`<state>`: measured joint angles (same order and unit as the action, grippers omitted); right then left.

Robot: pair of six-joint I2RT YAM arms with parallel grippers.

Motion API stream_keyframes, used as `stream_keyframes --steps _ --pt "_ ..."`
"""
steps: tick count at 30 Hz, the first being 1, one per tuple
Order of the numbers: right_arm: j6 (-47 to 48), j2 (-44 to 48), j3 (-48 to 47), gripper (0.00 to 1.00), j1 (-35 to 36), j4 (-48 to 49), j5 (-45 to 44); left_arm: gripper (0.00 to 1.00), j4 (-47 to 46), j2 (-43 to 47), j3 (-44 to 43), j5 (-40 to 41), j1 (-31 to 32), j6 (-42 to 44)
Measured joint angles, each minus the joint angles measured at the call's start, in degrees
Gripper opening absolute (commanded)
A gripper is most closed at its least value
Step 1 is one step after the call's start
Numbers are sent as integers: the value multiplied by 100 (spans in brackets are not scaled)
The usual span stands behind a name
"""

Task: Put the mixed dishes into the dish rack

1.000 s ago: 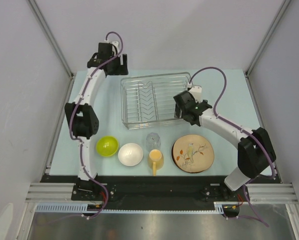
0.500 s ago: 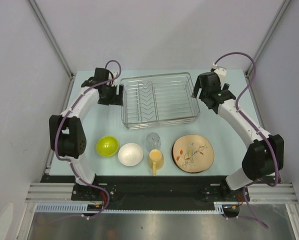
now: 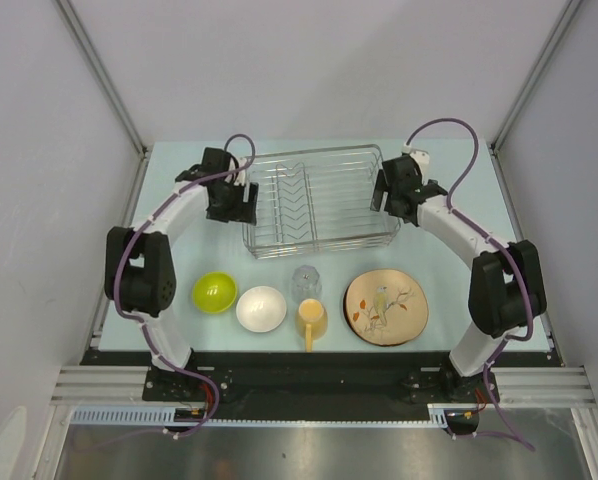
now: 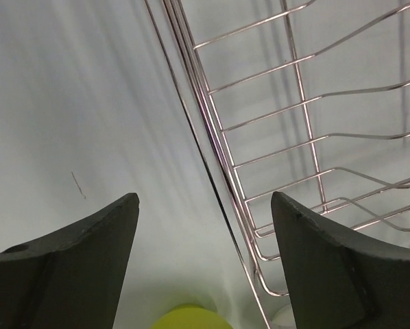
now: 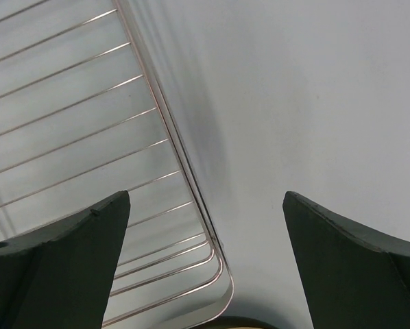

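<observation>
The silver wire dish rack (image 3: 319, 200) stands at the back middle of the table, with nothing in it. In front of it, in a row, are the lime-green bowl (image 3: 214, 292), the white bowl (image 3: 261, 308), the clear glass (image 3: 306, 281), the yellow mug (image 3: 312, 320) and the tan floral plate (image 3: 385, 307). My left gripper (image 3: 235, 205) is open, its jaws straddling the rack's left rim (image 4: 212, 157); the green bowl (image 4: 188, 318) shows below. My right gripper (image 3: 388, 200) is open, its jaws straddling the rack's right rim (image 5: 174, 147).
The pale blue table (image 3: 179, 250) is walled by grey panels on the left, right and back. Bare table lies on both sides of the rack. The arm bases sit at the near edge.
Both arms have swung in toward the rack. The left gripper came down from the back left corner to the rack's left rim; the right gripper moved to the rack's right rim.
</observation>
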<state>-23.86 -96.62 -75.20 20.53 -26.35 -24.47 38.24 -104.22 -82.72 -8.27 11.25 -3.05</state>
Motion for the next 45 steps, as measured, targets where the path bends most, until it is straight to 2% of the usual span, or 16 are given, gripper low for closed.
stream_keyframes --steps 6,12,22,30,34,37,40,45 --pt "-13 -31 382 100 9 133 59 83 -94 -2 308 492 79 114" --pt "-155 -22 881 100 192 175 103 83 -264 -131 247 929 114 350" --pt "-426 109 1353 100 566 269 96 82 -269 -1150 -892 1401 127 564" --pt "-439 146 1283 100 599 216 79 82 -107 -1530 -1764 1541 125 612" --pt "-326 146 887 100 597 101 35 86 138 -1510 -2286 1515 122 616" --pt "-251 186 544 100 597 98 0 91 328 -1217 -2422 1403 122 647" --pt "-188 389 466 100 575 87 -22 100 599 -540 -2288 1279 111 791" --pt "-129 879 529 100 463 11 -13 100 896 1554 -975 592 -136 1381"
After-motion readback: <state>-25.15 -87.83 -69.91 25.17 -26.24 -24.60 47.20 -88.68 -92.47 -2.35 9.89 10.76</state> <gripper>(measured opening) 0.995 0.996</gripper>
